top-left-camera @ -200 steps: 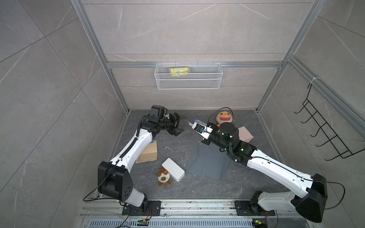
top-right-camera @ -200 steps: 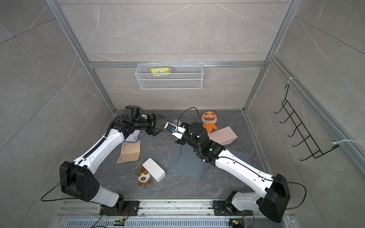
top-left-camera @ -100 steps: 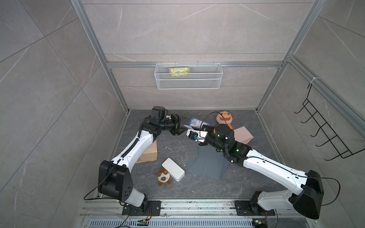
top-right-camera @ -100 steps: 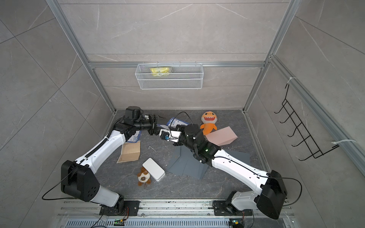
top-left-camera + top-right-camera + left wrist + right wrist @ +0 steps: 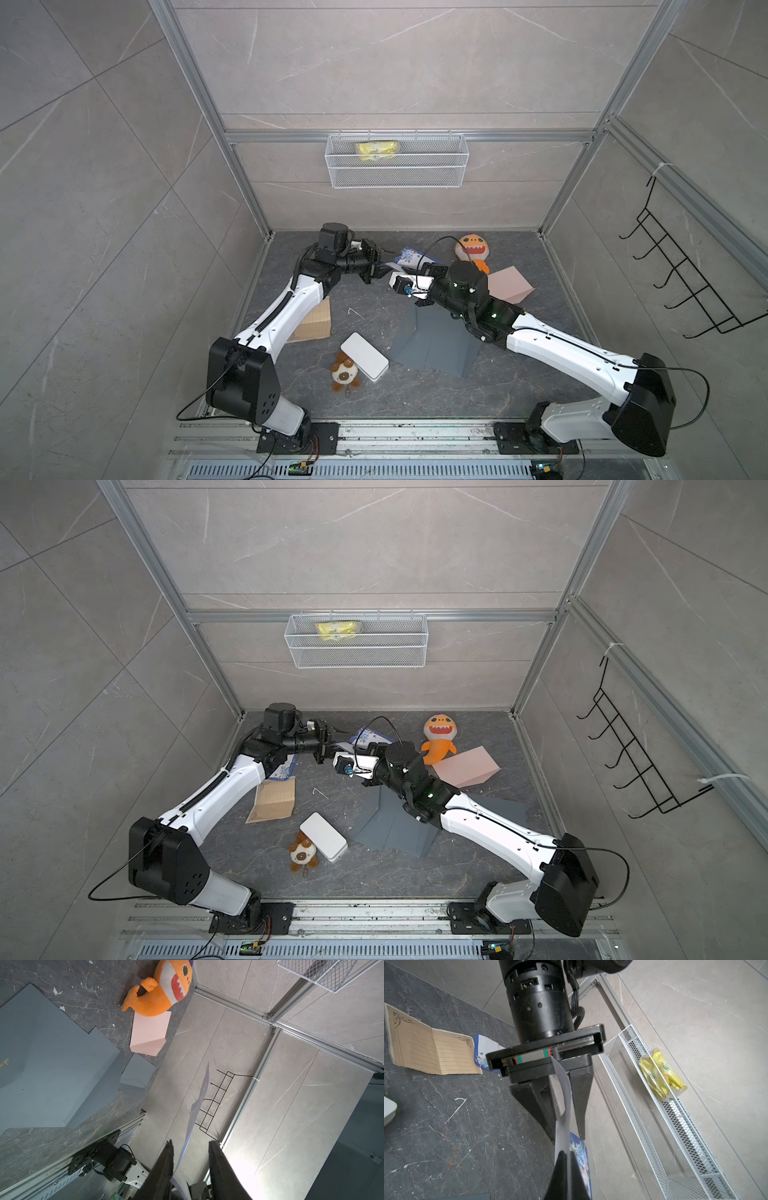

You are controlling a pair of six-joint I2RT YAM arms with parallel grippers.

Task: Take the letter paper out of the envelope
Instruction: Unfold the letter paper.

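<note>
Room: grey tiled booth, dark stone floor (image 5: 415, 399).
Right claw (image 5: 566, 1154): clamped on blue floral letter paper, holding it in mid-air.
Left claw (image 5: 566, 1138): jaws narrow but apart, straddling the letter paper (image 5: 566, 1095); no pinch yet.
Task thing: paper pokes from right claw toward 9 o'clock in both top views, over floor's 12 o'clock end.
Nearby: shark plush (image 5: 471, 249) at paper's 3 o'clock.
Hidden: pad contact unclear.

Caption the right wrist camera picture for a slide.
Right gripper pinches the blue floral letter sheet while its pale end passes between the open jaws of the left gripper.
</note>
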